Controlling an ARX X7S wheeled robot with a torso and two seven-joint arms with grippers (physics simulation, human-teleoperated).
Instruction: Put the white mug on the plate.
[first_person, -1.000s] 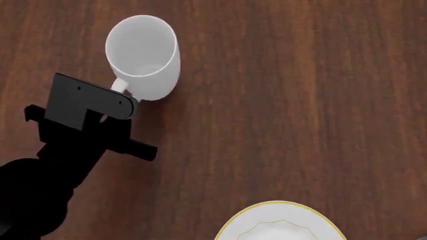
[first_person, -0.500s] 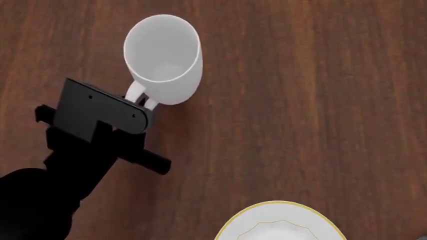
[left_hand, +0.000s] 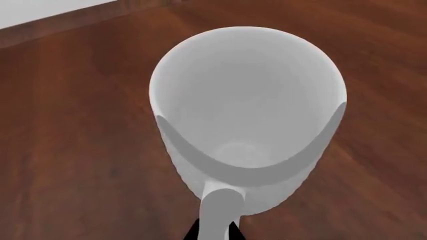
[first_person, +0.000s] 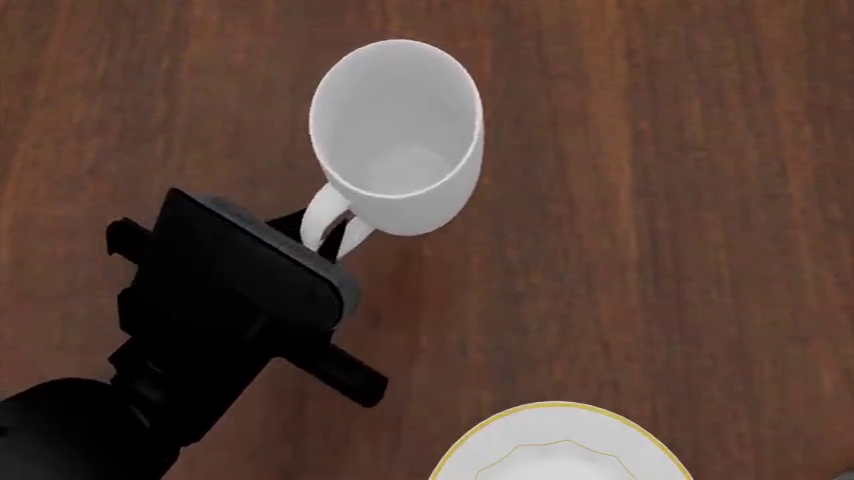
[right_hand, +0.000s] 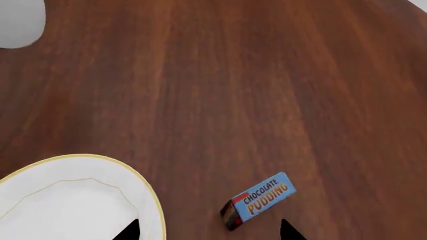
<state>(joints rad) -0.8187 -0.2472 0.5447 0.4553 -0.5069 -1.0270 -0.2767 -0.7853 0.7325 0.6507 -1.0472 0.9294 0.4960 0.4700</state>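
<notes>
The white mug hangs above the wooden table, mouth up toward the head camera, its loop handle pointing to my left arm. My left gripper is shut on that handle; in the left wrist view the mug fills the frame and the two dark fingertips pinch the handle. The plate, white with a thin gold rim, lies at the near edge of the head view, right of the mug. My right gripper is open just over the plate's rim; a corner of the mug shows there too.
A blue chocolate pudding box lies on the table beside the plate, between the right gripper's fingers as the wrist view shows it. The table's far edge and a pale floor show beyond the mug.
My left gripper has carried the mug by its handle up and to the right, toward the plate. The mug looks larger and hangs clear of the table.
</notes>
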